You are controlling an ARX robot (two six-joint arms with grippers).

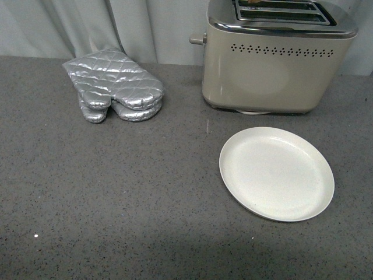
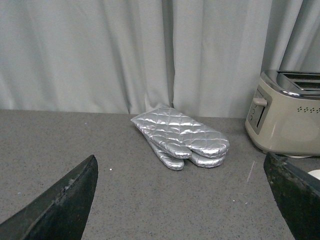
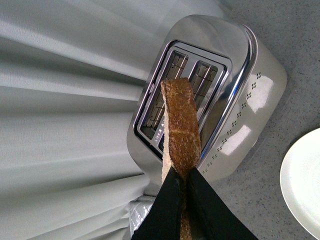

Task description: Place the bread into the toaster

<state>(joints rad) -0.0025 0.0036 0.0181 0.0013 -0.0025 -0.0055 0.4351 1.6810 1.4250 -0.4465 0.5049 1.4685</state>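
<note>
The bread (image 3: 181, 120), a brown-crusted slice seen edge-on, is pinched in my shut right gripper (image 3: 182, 175) and held above the toaster's chrome top, over its two open slots. The toaster (image 3: 240, 85) is cream-beige with vent holes. In the front view it (image 1: 274, 70) stands at the back right, and a small brown bit of bread (image 1: 252, 2) shows at the top edge over the slots. My left gripper (image 2: 180, 210) is open and empty, well above the counter, facing the mitts, with the toaster (image 2: 287, 120) off to one side.
Silver quilted oven mitts (image 1: 113, 84) lie at the back left; they also show in the left wrist view (image 2: 182, 136). A round white plate (image 1: 277, 174) sits in front of the toaster, with nothing on it. A grey curtain hangs behind the grey counter.
</note>
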